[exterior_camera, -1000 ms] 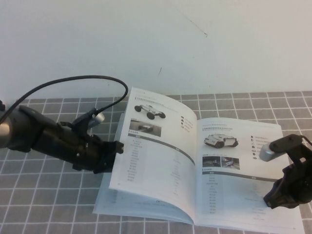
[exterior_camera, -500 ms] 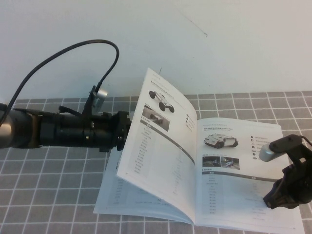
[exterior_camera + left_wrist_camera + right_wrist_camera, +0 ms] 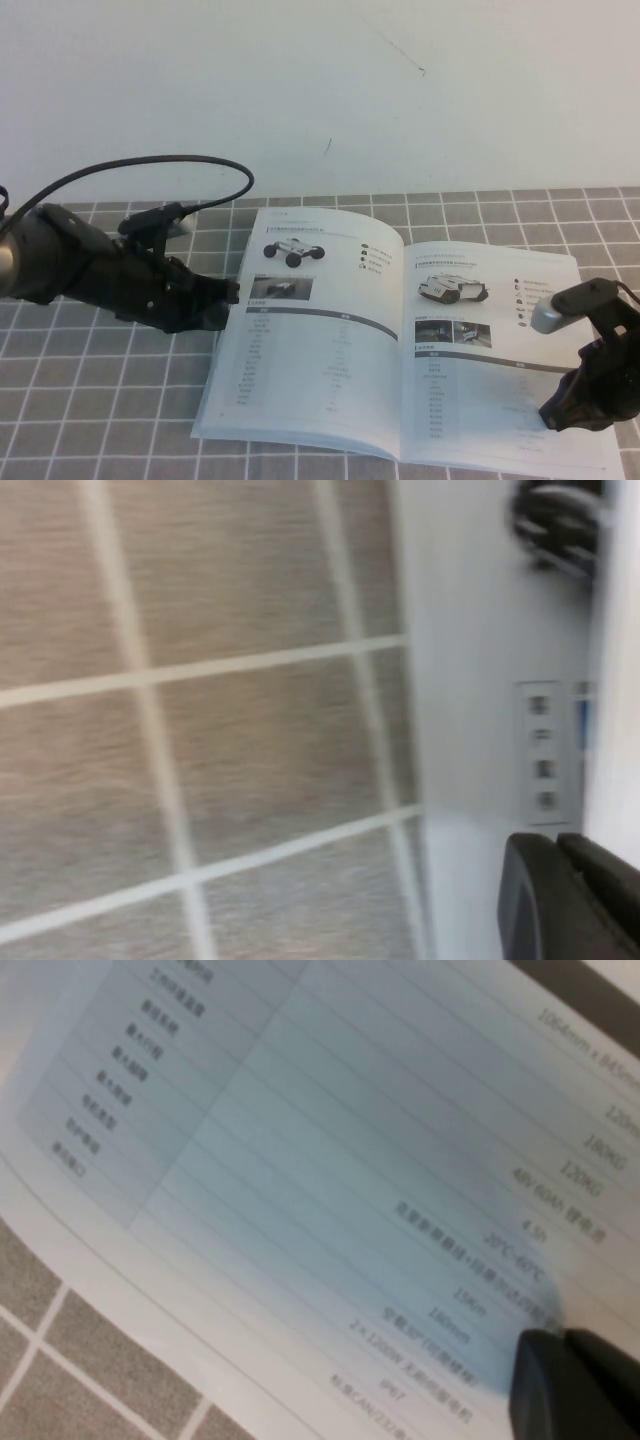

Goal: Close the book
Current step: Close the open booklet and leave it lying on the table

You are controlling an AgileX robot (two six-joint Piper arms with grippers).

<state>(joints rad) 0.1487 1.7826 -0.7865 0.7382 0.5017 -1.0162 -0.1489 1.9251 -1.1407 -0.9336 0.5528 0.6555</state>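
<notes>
Grey checked cloth covers the table, where the left tool lies low, just beside the outer edge of the book's left page, its tips drawn narrow and holding nothing. The book lies open and nearly flat at the middle of the table. It is a thin, soft-covered manual with white pages printed with small wheeled vehicles, dark bars and rows of fine text. It looks light and floppy, and the smooth paper is likely to slip and bend rather than swing as a stiff board. The best hold is probably under that left outer edge, lifting the whole stack toward the spine. The right tool sits low over the right page's near corner, also narrow and gripping nothing. Whether it presses on the paper is unclear.
</notes>
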